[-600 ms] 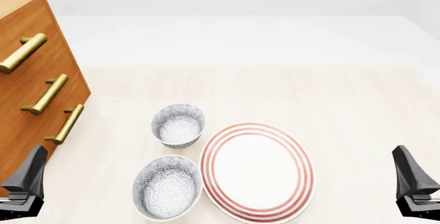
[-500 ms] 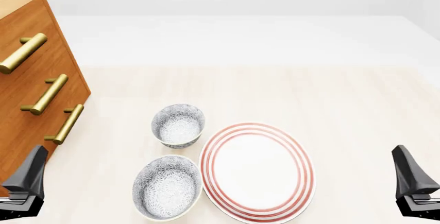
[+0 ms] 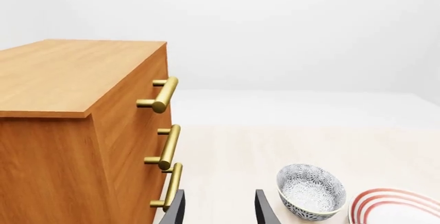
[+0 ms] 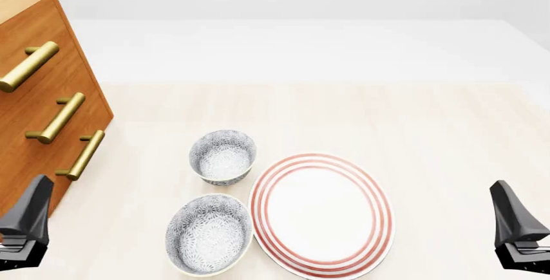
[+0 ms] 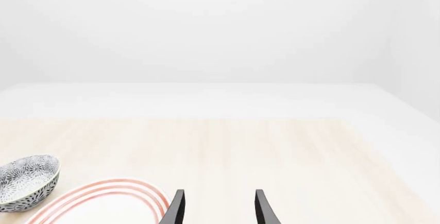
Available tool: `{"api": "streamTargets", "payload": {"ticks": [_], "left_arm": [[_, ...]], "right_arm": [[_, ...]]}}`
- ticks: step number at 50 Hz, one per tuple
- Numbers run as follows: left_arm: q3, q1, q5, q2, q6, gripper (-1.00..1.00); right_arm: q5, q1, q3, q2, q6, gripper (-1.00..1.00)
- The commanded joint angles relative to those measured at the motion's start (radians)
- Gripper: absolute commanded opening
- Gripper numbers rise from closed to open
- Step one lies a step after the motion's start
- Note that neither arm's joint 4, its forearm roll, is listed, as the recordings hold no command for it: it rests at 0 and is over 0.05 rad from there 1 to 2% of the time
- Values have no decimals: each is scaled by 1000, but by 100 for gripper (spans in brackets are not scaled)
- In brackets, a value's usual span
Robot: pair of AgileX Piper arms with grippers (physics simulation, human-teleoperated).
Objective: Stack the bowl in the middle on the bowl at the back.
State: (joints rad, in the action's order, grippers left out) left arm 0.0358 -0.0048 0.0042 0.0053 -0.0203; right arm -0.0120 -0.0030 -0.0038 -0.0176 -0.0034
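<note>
Two speckled grey-white bowls stand left of centre on the table. The bowl at the back (image 4: pixel 223 156) is farther away, and it also shows in the left wrist view (image 3: pixel 310 190) and the right wrist view (image 5: pixel 26 183). Nearer the front edge stands the bowl in the middle (image 4: pixel 208 233), touching or almost touching the plate. My left gripper (image 4: pixel 33 219) (image 3: pixel 218 214) is at the lower left by the dresser, open and empty. My right gripper (image 4: pixel 514 219) (image 5: pixel 218 211) is at the lower right, open and empty. Both are well away from the bowls.
A large white plate with red rings (image 4: pixel 321 214) (image 3: pixel 395 206) (image 5: pixel 103 195) lies right of the bowls. A wooden dresser (image 4: pixel 38 119) (image 3: pixel 75 126) with brass handles (image 4: pixel 82 154) stands along the left side, close to my left gripper. Pale wooden tabletop (image 4: pixel 429 132) stretches beyond.
</note>
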Motion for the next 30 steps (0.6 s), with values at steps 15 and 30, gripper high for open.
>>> {"api": "streamTargets", "payload": {"ticks": [15, 30], "left_arm": [[314, -204, 268, 125, 57, 100], [526, -342, 486, 428, 59, 100]], "right_arm": [[4, -5, 0, 5, 12, 100], [6, -6, -2, 9, 12, 100]]}}
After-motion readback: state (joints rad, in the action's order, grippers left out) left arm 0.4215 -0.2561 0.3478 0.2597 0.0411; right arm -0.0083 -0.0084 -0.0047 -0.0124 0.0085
